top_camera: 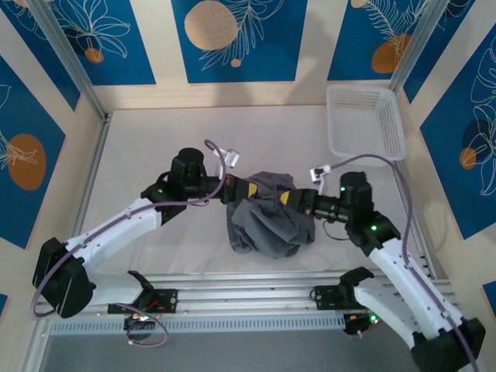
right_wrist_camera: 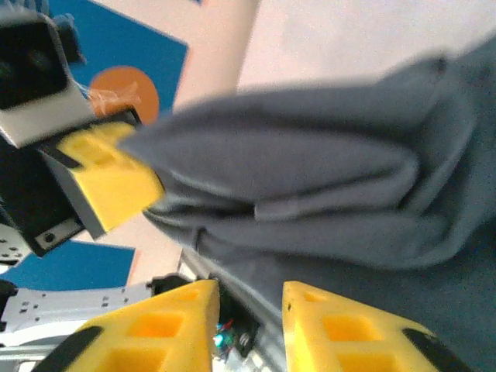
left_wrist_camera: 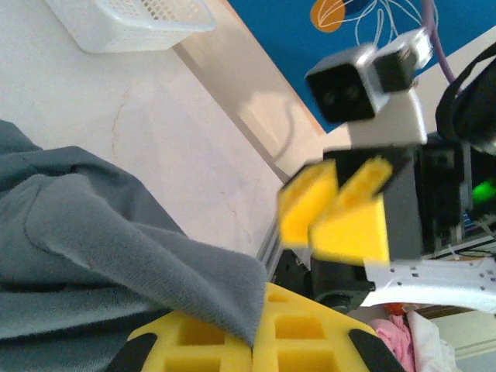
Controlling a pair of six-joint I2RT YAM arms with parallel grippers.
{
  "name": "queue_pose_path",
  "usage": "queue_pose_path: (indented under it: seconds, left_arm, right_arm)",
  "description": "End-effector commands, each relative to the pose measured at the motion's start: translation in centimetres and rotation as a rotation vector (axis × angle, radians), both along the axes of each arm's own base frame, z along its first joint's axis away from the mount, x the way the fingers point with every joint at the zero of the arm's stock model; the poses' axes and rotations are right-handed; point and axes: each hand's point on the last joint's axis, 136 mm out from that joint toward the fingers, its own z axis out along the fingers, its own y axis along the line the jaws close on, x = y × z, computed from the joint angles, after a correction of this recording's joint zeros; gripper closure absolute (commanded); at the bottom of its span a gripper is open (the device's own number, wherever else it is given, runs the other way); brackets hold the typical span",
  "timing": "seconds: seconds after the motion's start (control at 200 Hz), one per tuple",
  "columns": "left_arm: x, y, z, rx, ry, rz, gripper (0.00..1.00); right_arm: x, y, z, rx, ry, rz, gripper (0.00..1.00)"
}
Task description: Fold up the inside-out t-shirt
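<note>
1. Grey inside-out t-shirt (top_camera: 267, 225) hangs bunched above the table (top_camera: 155, 139), between both arms.
2. Left end effector (left_wrist_camera: 252, 329) pinches a shirt fold; right end effector (left_wrist_camera: 333, 213) stands narrowly parted, empty.
3. Cloth sits just beyond the right end effector (right_wrist_camera: 248, 325); it should probably grip a distinct hem edge, then both draw apart to flatten.

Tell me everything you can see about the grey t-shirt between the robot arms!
The t-shirt is plain slate-grey, soft-looking cloth with no print. It hangs in crumpled folds, not spread flat, over the pale table. The left gripper is shut on a fold at its top. The right gripper is open right beside it, pinching nothing.
</note>
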Motion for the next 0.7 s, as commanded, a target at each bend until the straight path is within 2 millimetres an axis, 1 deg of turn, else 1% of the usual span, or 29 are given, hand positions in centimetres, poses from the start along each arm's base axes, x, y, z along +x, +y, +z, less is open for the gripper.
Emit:
queue_pose_path:
  seconds: [0.0, 0.025, 0.065, 0.145, 0.19, 0.255, 0.32, 0.385, 0.43, 0.47, 0.565, 0.605, 0.655, 0.695]
  left_arm:
    - [0.6, 0.1, -0.4, 0.016, 0.002, 0.011, 1.00]
    - [0.6, 0.1, -0.5, 0.017, 0.003, 0.012, 1.00]
    - [0.6, 0.1, -0.6, 0.018, 0.003, 0.012, 1.00]
    - [0.6, 0.1, -0.7, 0.020, 0.009, 0.013, 1.00]
    - [0.5, 0.1, -0.7, 0.020, 0.009, 0.013, 1.00]
    - [0.5, 0.3, -0.8, 0.020, 0.009, 0.021, 1.00]
    - [0.4, 0.3, -0.9, 0.019, 0.009, 0.022, 1.00]
    - [0.3, 0.4, -0.9, 0.018, 0.012, 0.020, 1.00]
    - [0.3, 0.4, -0.9, 0.016, 0.012, 0.021, 1.00]
    - [0.3, 0.4, -0.8, 0.015, 0.014, 0.023, 1.00]
    - [0.2, 0.4, -0.6, 0.013, 0.008, 0.023, 1.00]
    - [0.2, 0.5, -0.5, 0.013, 0.004, 0.025, 1.00]
    - [0.3, 0.5, -0.5, 0.014, 0.005, 0.027, 1.00]
    - [0.3, 0.5, -0.6, 0.015, 0.006, 0.027, 1.00]
  right_arm:
    - [0.8, 1.1, -2.8, -0.076, 0.167, -0.101, 0.54]
    - [1.1, 1.6, -2.9, -0.060, 0.194, -0.106, 0.51]
    - [1.5, 2.4, -2.7, -0.017, 0.232, -0.112, 0.48]
    - [2.1, 3.7, -2.1, 0.077, 0.285, -0.112, 0.47]
    - [2.4, 4.0, -1.7, 0.111, 0.285, -0.111, 0.46]
    - [2.7, 3.7, -1.9, 0.105, 0.275, -0.135, 0.48]
    - [2.9, 2.9, -2.4, 0.056, 0.263, -0.180, 0.58]
    - [3.2, 2.5, -2.8, 0.036, 0.262, -0.198, 0.62]
    - [3.3, 2.6, -3.1, 0.040, 0.273, -0.194, 0.62]
    - [3.4, 2.8, -3.3, 0.043, 0.289, -0.184, 0.60]
    - [3.7, 3.5, -3.7, 0.045, 0.309, -0.165, 0.48]
    - [3.8, 3.6, -3.7, 0.047, 0.307, -0.160, 0.46]
    - [4.0, 3.8, -3.6, 0.051, 0.302, -0.156, 0.46]
    - [4.2, 3.8, -3.5, 0.054, 0.296, -0.157, 0.51]
